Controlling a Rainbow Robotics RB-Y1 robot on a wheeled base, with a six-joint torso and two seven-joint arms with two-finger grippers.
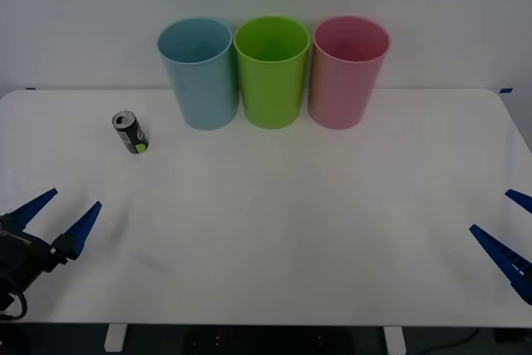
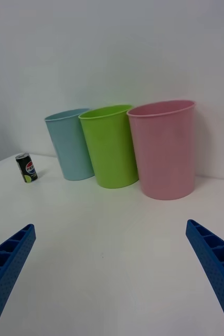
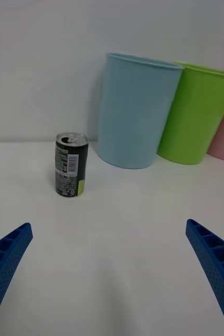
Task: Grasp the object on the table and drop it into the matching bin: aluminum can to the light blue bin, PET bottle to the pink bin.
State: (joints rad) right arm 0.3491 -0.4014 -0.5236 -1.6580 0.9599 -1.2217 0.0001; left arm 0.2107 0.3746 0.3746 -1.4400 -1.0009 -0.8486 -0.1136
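Looking down from the front, the small black aluminum can (image 1: 130,131) with its silver top stands upright on the wide white table (image 1: 274,230), left of the tall light blue bin (image 1: 198,72), lime green bin (image 1: 271,71) and pink bin (image 1: 348,71), while the left gripper (image 1: 58,214) and right gripper (image 1: 507,234) hover spread and empty at the near corners. Seen from the right wrist, the can (image 2: 26,167) sits well apart, left of the blue bin (image 2: 70,144). Seen from the left wrist, the can (image 3: 71,164) stands off-centre between the spread fingers (image 3: 7,260), so a straight approach could clip and topple it.

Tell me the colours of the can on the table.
The aluminum can is black with a silver top and a yellow-green mark low on its side, clearest in the left wrist view.
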